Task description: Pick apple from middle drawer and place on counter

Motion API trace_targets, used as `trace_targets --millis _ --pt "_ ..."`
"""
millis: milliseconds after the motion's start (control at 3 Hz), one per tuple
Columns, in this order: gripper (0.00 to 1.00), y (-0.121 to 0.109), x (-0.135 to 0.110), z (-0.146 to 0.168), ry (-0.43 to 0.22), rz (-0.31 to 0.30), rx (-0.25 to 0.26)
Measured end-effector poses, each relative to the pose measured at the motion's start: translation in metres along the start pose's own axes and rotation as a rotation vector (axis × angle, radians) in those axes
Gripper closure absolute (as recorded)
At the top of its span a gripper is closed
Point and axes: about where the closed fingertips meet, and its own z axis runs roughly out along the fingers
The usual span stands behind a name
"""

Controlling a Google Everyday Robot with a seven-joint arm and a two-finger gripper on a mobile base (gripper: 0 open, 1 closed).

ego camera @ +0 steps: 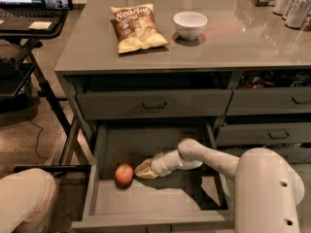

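Note:
The apple [124, 174], small and red with yellowish patches, lies on the grey floor of the open middle drawer [146, 202], towards its left side. My gripper [140, 170] is down inside the drawer, right beside the apple on its right, touching or nearly touching it. My white arm [209, 159] reaches in from the right. The grey counter [233, 50] stretches above the drawers.
On the counter lie a bag of chips [137, 27] and a white bowl [190, 24], with cans [294, 4] at the back right. The shallow drawer [154, 104] above is closed. Narrower drawers [272, 135] are at the right. A laptop stand [29, 21] is at the left.

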Motion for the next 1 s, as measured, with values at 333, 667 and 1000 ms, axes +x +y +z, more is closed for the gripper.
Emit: trace_targets --millis 333,667,1000 --pt "1.0 0.0 -0.001 -0.001 0.0 0.0 0.0" --pt "0.87 0.012 -0.015 -0.012 -0.002 -0.048 0.039" --pt "0.67 0.026 -0.036 -0.025 0.006 -0.101 0.079"
